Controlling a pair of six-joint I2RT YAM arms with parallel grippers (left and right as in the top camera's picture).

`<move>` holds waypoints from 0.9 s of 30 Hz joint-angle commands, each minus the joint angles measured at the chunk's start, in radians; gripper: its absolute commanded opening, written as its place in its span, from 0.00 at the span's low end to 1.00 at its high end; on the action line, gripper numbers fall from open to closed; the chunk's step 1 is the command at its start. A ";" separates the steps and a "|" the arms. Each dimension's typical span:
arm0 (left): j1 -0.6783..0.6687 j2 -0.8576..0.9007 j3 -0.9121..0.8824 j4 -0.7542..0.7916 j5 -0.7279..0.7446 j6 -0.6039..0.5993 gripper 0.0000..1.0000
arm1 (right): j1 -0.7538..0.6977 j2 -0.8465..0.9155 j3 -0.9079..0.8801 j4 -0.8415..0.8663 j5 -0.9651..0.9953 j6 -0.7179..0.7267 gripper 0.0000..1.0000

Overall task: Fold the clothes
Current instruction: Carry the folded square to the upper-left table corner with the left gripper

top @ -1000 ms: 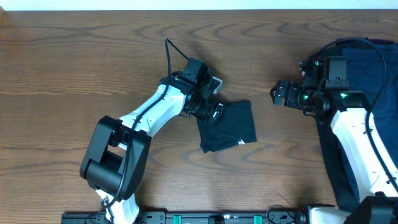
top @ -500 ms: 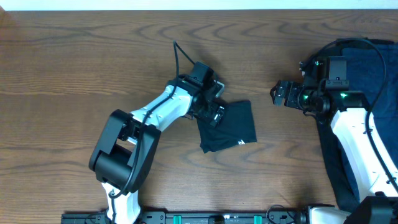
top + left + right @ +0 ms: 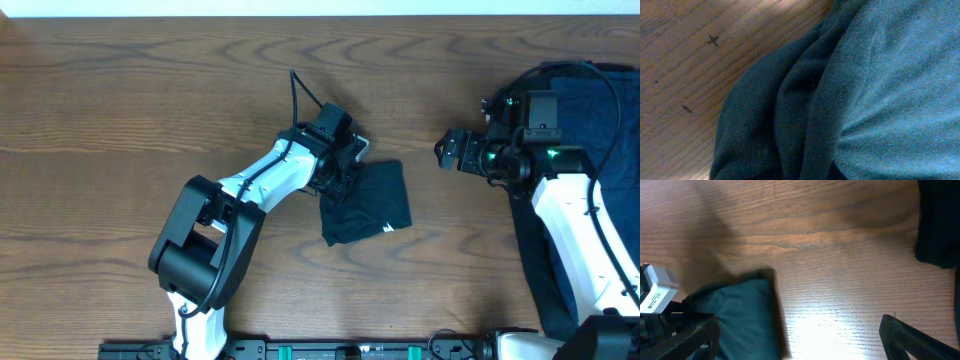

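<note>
Reaching in from the near edge of the desk [image 3: 120, 110], the left arm [image 3: 260, 185] ends at the middle, as the overhead view shows. The left pincer [image 3: 345, 172] is pressed together on the upper-left corner of the shirt [image 3: 375, 200], pinching the cloth there. The shirt is black and lies folded in a rough square at the desk's centre, with a small white label [image 3: 390, 228] near its lower right corner. The right arm [image 3: 575, 225] runs along the right side. The right pincer [image 3: 445, 152] is spread and hangs over bare wood, well apart from the shirt. Navy cloth [image 3: 600, 90] lies heaped at the far right corner, under and behind that arm.

In the left wrist view, dark fabric fills most of the frame, gathered into several deep folds. Bare wood shows only at the left. No fingers are visible here.

In the right wrist view, two dark fingers [image 3: 912, 337] stand far apart at the bottom corners with mostly wood between them. The shirt lies at the lower left, with the left pincer's hardware touching its left side. A dark piece of cloth shows at the upper right edge.
</note>
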 commanded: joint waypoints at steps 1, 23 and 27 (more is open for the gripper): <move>0.006 0.014 0.003 -0.010 -0.075 -0.016 0.06 | -0.003 -0.001 0.003 0.000 0.006 -0.009 0.99; 0.600 -0.009 0.003 0.055 -0.272 -0.153 0.06 | -0.003 -0.001 0.003 0.000 0.006 -0.009 0.99; 0.748 -0.009 0.004 0.119 -0.270 -0.152 0.06 | -0.003 -0.001 0.003 0.000 0.006 -0.009 0.99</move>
